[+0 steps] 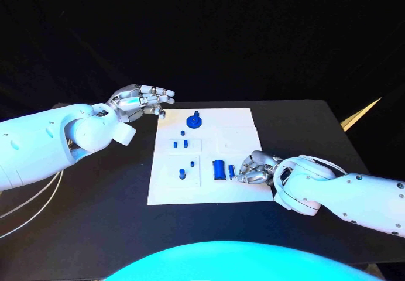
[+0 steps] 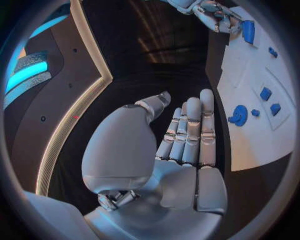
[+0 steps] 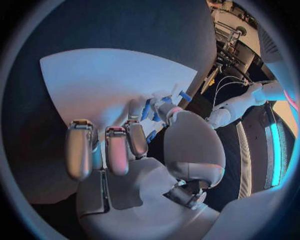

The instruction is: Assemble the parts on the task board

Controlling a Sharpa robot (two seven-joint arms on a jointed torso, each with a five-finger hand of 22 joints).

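The white task board lies mid-table with several blue parts on it. A round blue part sits at its far end, small blue pegs lie mid-left, and a large blue block stands near the front. My right hand hovers over the board's right side, fingers curled, holding nothing, near a slim blue part beside the block. My left hand hovers off the board's far left corner, fingers straight, holding nothing.
The black table spreads bare to the left and front of the board. From the left wrist the board, the round blue part and my right hand are seen. A pale wedge lies past the table's right edge.
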